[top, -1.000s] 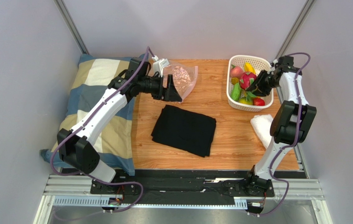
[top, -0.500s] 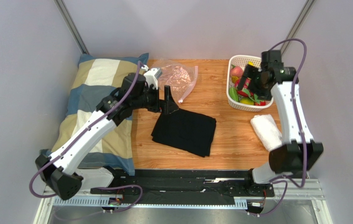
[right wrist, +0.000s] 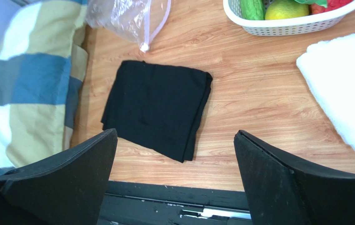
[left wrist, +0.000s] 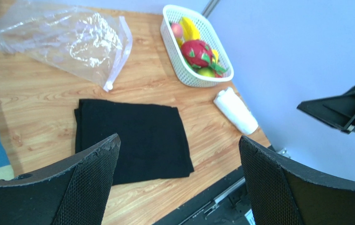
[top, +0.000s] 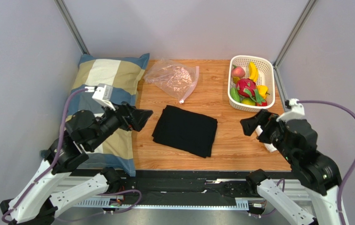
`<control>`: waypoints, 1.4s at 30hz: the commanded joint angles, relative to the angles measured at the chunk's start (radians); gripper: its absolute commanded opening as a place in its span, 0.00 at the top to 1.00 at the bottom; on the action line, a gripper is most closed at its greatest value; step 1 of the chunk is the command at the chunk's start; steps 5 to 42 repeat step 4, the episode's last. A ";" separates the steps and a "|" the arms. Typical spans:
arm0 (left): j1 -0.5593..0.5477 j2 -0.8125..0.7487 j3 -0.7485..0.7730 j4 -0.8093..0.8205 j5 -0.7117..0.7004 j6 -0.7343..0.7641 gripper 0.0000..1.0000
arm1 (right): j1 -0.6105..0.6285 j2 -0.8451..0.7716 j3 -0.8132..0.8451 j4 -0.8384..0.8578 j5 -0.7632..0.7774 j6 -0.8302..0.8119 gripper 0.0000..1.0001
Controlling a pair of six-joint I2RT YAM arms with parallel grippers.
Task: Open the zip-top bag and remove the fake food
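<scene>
One zip-top bag (top: pixel 171 77) lying crosswise, zip edge toward basket (top: pixel 252 107).

Smooth, pale lavender-grey walls (top: pixel 179 28) close in the back and both sides, with slanting metal struts (top: pixel 71 26) at the two far corners, and soft, even light falls on the wood-grain table (top: pixel 231 140) — its near edge meets a black-and-silver metal rail (top: pixel 165 203).
</scene>
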 commanded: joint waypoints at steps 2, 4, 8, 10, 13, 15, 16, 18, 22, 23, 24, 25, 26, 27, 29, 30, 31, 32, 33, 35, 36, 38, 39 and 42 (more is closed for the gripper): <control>-0.004 -0.075 -0.032 0.021 -0.042 -0.001 0.01 | 0.001 -0.095 -0.056 0.019 0.059 0.118 0.00; -0.005 -0.092 -0.044 0.028 -0.036 -0.032 0.01 | 0.000 -0.101 -0.054 0.016 0.056 0.122 0.00; -0.005 -0.092 -0.044 0.028 -0.036 -0.032 0.01 | 0.000 -0.101 -0.054 0.016 0.056 0.122 0.00; -0.005 -0.092 -0.044 0.028 -0.036 -0.032 0.01 | 0.000 -0.101 -0.054 0.016 0.056 0.122 0.00; -0.005 -0.092 -0.044 0.028 -0.036 -0.032 0.01 | 0.000 -0.101 -0.054 0.016 0.056 0.122 0.00; -0.005 -0.092 -0.044 0.028 -0.036 -0.032 0.01 | 0.000 -0.101 -0.054 0.016 0.056 0.122 0.00; -0.005 -0.092 -0.044 0.028 -0.036 -0.032 0.01 | 0.000 -0.101 -0.054 0.016 0.056 0.122 0.00; -0.005 -0.092 -0.044 0.028 -0.036 -0.032 0.01 | 0.000 -0.101 -0.054 0.016 0.056 0.122 0.00; -0.005 -0.092 -0.044 0.028 -0.036 -0.032 0.01 | 0.000 -0.101 -0.054 0.016 0.056 0.122 0.00; -0.005 -0.092 -0.044 0.028 -0.036 -0.032 0.01 | 0.000 -0.101 -0.054 0.016 0.056 0.122 0.00; -0.005 -0.092 -0.044 0.028 -0.036 -0.032 0.01 | 0.000 -0.101 -0.054 0.016 0.056 0.122 0.00; -0.005 -0.092 -0.044 0.028 -0.036 -0.032 0.01 | 0.000 -0.101 -0.054 0.016 0.056 0.122 0.00; -0.005 -0.092 -0.044 0.028 -0.036 -0.032 0.01 | 0.000 -0.101 -0.054 0.016 0.056 0.122 0.00; -0.005 -0.092 -0.044 0.028 -0.036 -0.032 0.01 | 0.000 -0.101 -0.054 0.016 0.056 0.122 0.00; -0.005 -0.092 -0.044 0.028 -0.036 -0.032 0.01 | 0.000 -0.101 -0.054 0.016 0.056 0.122 0.00; -0.005 -0.092 -0.044 0.028 -0.036 -0.032 0.01 | 0.000 -0.101 -0.054 0.016 0.056 0.122 0.00; -0.005 -0.092 -0.044 0.028 -0.036 -0.032 0.01 | 0.000 -0.101 -0.054 0.016 0.056 0.122 0.00; -0.005 -0.092 -0.044 0.028 -0.036 -0.032 0.01 | 0.000 -0.101 -0.054 0.016 0.056 0.122 0.00; -0.005 -0.092 -0.044 0.028 -0.036 -0.032 0.01 | 0.000 -0.101 -0.054 0.016 0.056 0.122 0.00; -0.005 -0.092 -0.044 0.028 -0.036 -0.032 0.01 | 0.000 -0.101 -0.054 0.016 0.056 0.122 0.00; -0.005 -0.092 -0.044 0.028 -0.036 -0.032 0.01 | 0.000 -0.101 -0.054 0.016 0.056 0.122 0.00; -0.005 -0.092 -0.044 0.028 -0.036 -0.032 0.01 | 0.000 -0.101 -0.054 0.016 0.056 0.122 0.00; -0.005 -0.092 -0.044 0.028 -0.036 -0.032 0.01 | 0.000 -0.101 -0.054 0.016 0.056 0.122 0.00; -0.005 -0.092 -0.044 0.028 -0.036 -0.032 0.01 | 0.000 -0.101 -0.054 0.016 0.056 0.122 0.00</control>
